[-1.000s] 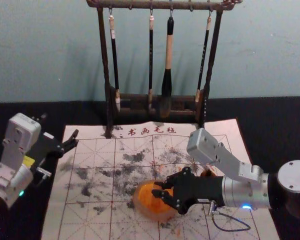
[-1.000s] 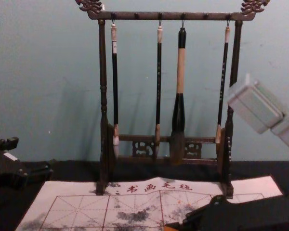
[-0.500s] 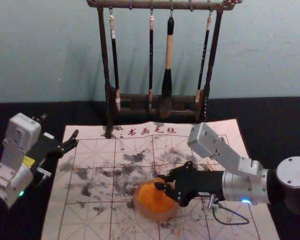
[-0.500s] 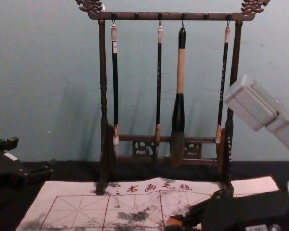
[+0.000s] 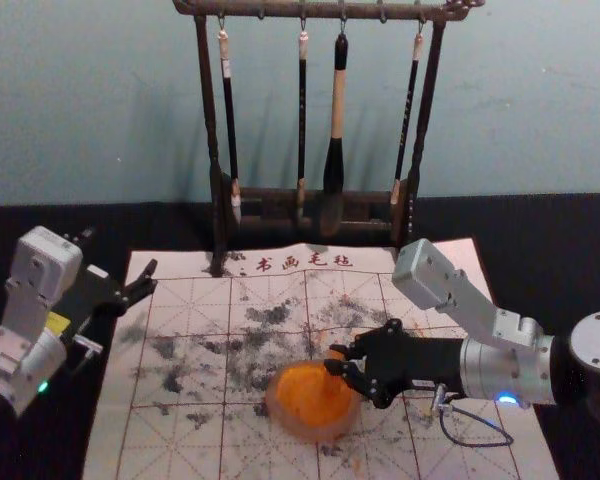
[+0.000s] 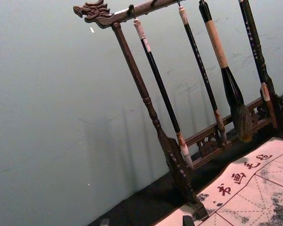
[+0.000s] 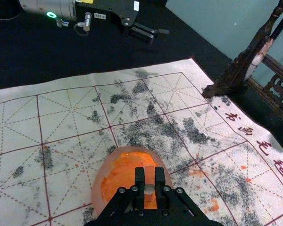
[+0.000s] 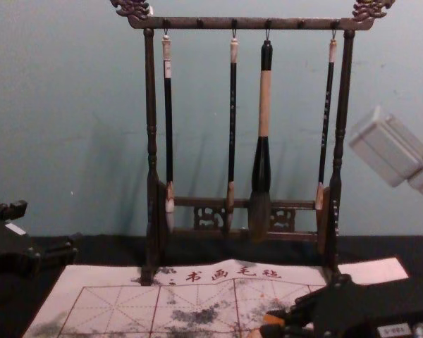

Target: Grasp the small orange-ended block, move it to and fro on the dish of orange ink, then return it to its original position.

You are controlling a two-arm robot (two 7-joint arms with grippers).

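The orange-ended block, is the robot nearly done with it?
Picking up looks done: the right tool grips the block. In hand: moving it at the dish of orange ink; how much rubbing remains, I can't tell. Left: putting it back.

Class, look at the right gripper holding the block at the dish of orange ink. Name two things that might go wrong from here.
The block is pinched between the right gripper's narrow fingers, so a firm stroke might twist it loose.

The dish sits on a mat already spotted orange, so drips could add more stains.
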